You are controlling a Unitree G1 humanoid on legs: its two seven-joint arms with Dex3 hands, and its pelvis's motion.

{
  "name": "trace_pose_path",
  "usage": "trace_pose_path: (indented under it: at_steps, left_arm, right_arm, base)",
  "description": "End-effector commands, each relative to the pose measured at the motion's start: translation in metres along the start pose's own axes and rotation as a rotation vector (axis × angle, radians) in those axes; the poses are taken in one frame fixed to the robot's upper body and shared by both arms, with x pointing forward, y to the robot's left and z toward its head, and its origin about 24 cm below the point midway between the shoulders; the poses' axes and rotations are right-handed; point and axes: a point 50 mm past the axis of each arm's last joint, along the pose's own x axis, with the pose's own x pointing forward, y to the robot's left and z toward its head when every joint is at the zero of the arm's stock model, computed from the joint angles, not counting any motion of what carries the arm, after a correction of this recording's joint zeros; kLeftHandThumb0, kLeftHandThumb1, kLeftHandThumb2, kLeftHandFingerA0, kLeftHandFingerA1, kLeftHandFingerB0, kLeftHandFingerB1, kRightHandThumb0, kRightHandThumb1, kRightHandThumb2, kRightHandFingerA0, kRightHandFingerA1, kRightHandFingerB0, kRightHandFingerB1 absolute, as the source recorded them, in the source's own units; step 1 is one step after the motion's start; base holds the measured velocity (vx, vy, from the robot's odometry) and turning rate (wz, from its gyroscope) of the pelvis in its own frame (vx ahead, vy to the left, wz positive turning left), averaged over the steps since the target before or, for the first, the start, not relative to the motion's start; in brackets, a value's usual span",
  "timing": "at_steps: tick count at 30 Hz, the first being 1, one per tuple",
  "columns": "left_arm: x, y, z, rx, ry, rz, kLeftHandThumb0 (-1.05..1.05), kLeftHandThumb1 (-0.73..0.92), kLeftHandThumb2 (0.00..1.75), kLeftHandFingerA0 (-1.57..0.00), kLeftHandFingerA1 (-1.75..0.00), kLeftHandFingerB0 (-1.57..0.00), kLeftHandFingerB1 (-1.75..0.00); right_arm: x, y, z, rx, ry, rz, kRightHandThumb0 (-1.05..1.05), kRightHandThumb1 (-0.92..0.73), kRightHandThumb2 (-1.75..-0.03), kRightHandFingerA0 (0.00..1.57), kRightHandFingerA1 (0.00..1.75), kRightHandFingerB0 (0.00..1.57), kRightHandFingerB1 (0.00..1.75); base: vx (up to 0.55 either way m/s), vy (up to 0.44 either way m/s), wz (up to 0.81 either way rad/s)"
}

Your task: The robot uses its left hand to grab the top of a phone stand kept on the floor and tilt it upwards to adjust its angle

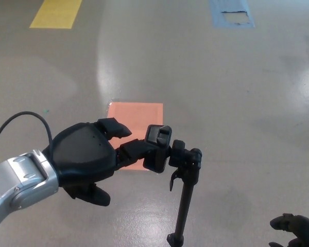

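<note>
Brightness: even, moderate indoor light.
Glare: broad pale sheen on the floor [237, 103], running from upper centre of the frame downward.
Shadows: soft, faint patch at lower centre beside the stand pole [184, 211].
Focus: sharp throughout; black hand [90, 154] shows little surface detail.

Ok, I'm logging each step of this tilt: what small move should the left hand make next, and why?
Probably stop pushing and ease the fingertips back a little. The left hand has its fingers against the clamp head atop the phone stand. The head looks already tilted up, so no further upward push should be needed.
</note>
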Motion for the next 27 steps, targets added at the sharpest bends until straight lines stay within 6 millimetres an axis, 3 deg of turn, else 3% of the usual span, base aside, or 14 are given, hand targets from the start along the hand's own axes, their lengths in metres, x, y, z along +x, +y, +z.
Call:
trace_pose_path:
  at_steps: [1, 5, 6, 7, 8, 13, 14, 16, 17, 22, 23, 27]
  left_arm:
    - [-0.002, -0.006, 0.001, 0.02, 0.006, -0.051, -0.84, 0.59, 0.9, -0.15, -0.37, 0.0, -0.1]
    - [-0.002, -0.006, 0.001, 0.018, 0.007, -0.062, -0.81, 0.58, 0.91, -0.16, -0.39, 0.0, -0.13]
    - [-0.001, -0.006, 0.0, 0.025, 0.008, -0.057, -0.75, 0.7, 0.62, -0.2, -0.3, 0.0, -0.15]
    - [-0.001, -0.005, 0.0, 0.027, 0.008, -0.055, -0.75, 0.7, 0.62, -0.2, -0.3, 0.0, -0.15]
    - [-0.001, -0.005, -0.001, 0.025, 0.007, -0.046, -0.76, 0.55, 0.89, -0.13, -0.43, 0.0, -0.17]
    - [-0.001, -0.002, -0.004, 0.01, 0.014, -0.031, -0.77, 0.56, 0.9, -0.13, -0.41, 0.0, -0.16]
    - [0.0, 0.0, -0.005, 0.003, 0.018, -0.019, -0.77, 0.55, 0.9, -0.13, -0.43, 0.0, -0.18]
    - [0.001, 0.002, -0.009, -0.006, 0.035, -0.003, -0.78, 0.56, 0.91, -0.13, -0.43, 0.0, -0.17]
    - [0.001, 0.005, -0.013, -0.014, 0.058, -0.015, -0.78, 0.57, 0.91, -0.12, -0.4, 0.0, -0.17]
    - [0.002, 0.008, -0.017, -0.04, 0.084, -0.025, -0.79, 0.57, 0.92, -0.13, -0.38, 0.0, -0.16]
    - [0.002, 0.008, -0.019, -0.04, 0.089, -0.026, -0.79, 0.73, 0.63, -0.19, -0.31, 0.0, -0.15]
    - [0.001, 0.009, -0.025, -0.037, 0.111, -0.03, -0.79, 0.73, 0.63, -0.19, -0.3, 0.0, -0.14]
  right_arm:
    - [-0.001, -0.007, -0.002, 0.012, 0.007, -0.003, -0.47, -0.76, -0.73, 0.15, 0.36, 0.14, 0.33]
    - [-0.001, -0.007, -0.001, 0.014, 0.006, -0.001, -0.47, -0.76, -0.73, 0.15, 0.36, 0.14, 0.33]
    - [-0.001, -0.007, 0.0, 0.011, 0.004, -0.002, -0.47, -0.75, -0.73, 0.15, 0.36, 0.15, 0.33]
    - [-0.001, -0.008, 0.0, 0.011, 0.003, -0.003, -0.47, -0.75, -0.73, 0.15, 0.36, 0.15, 0.33]
    - [-0.001, -0.008, -0.001, 0.009, 0.001, -0.003, -0.48, -0.75, -0.74, 0.16, 0.36, 0.15, 0.33]
    - [-0.001, -0.007, -0.001, -0.006, 0.001, -0.004, -0.48, -0.75, -0.74, 0.16, 0.36, 0.15, 0.34]
    - [-0.001, -0.007, -0.001, -0.013, 0.001, -0.004, -0.43, -0.79, -0.64, 0.2, 0.33, 0.15, 0.28]
    - [-0.001, -0.007, 0.0, -0.023, 0.002, -0.004, -0.43, -0.79, -0.64, 0.2, 0.33, 0.16, 0.28]
    - [-0.001, -0.006, 0.0, -0.017, 0.003, -0.001, -0.25, -0.63, -1.1, 0.07, 0.51, 0.06, 0.49]
    - [-0.001, -0.006, -0.001, -0.009, 0.007, 0.002, -0.25, -0.62, -1.09, 0.07, 0.51, 0.06, 0.49]
    - [-0.001, -0.006, -0.001, -0.011, 0.008, 0.003, -0.43, -0.79, -0.64, 0.21, 0.32, 0.16, 0.28]
    - [0.0, -0.006, 0.0, -0.025, 0.012, 0.009, -0.48, -0.75, -0.74, 0.17, 0.36, 0.16, 0.33]
  base:
    - [0.0, 0.0, 0.0]
    - [0.0, 0.0, 0.0]
    - [0.0, 0.0, 0.0]
    - [0.0, 0.0, 0.0]
    - [0.0, 0.0, 0.0]
    - [0.0, 0.0, 0.0]
    - [0.0, 0.0, 0.0]
    - [0.0, 0.0, 0.0]
    - [0.0, 0.0, 0.0]
    - [0.0, 0.0, 0.0]
    - [0.0, 0.0, 0.0]
    - [0.0, 0.0, 0.0]
